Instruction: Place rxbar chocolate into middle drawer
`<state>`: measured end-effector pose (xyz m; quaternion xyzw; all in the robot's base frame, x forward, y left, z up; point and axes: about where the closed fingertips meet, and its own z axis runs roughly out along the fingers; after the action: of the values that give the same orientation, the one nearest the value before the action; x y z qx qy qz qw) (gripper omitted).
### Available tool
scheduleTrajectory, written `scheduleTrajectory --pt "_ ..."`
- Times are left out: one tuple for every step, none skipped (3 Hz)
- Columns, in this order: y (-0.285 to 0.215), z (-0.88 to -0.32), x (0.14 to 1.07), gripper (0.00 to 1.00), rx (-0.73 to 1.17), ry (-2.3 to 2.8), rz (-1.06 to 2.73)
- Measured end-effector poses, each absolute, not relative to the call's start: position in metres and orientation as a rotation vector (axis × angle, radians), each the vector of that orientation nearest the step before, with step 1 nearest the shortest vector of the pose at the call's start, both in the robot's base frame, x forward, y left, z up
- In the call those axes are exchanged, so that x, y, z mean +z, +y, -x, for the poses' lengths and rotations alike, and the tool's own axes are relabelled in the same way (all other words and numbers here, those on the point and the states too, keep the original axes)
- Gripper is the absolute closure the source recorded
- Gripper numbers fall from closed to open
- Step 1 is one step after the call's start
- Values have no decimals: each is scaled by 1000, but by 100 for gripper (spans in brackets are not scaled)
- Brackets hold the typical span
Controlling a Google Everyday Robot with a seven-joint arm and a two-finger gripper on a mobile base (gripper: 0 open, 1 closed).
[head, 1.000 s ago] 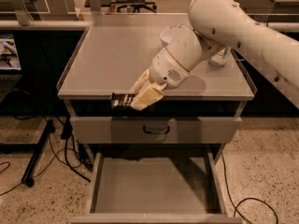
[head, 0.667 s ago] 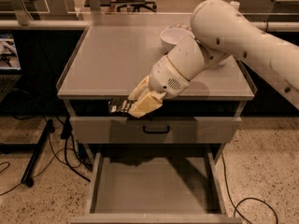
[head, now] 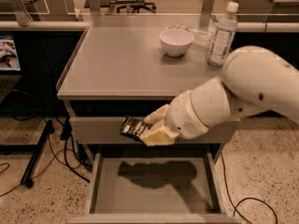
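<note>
My gripper (head: 148,127) is shut on the rxbar chocolate (head: 132,127), a flat black bar with pale marks that sticks out to the left of the cream fingers (head: 159,134). It hangs in front of the closed grey drawer front (head: 96,130), above the open middle drawer (head: 152,190). The drawer's grey floor shows only the arm's shadow. The white arm reaches in from the right.
A white bowl (head: 176,41), a clear plastic bottle (head: 221,34) and a clear wrapper (head: 198,33) stand at the back right of the grey cabinet top (head: 117,59). Cables (head: 60,157) lie on the floor at left.
The gripper with the bar has come down from the cabinet top's front edge and now hangs lower, over the open drawer. The bowl and bottle now show.
</note>
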<state>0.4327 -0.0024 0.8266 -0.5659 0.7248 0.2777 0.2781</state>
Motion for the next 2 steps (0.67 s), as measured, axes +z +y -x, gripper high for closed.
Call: scheduleTrajectory --pt "-34 -412 778 100 656 2057 1292" --pt "-50 -414 741 100 648 2112 1195"
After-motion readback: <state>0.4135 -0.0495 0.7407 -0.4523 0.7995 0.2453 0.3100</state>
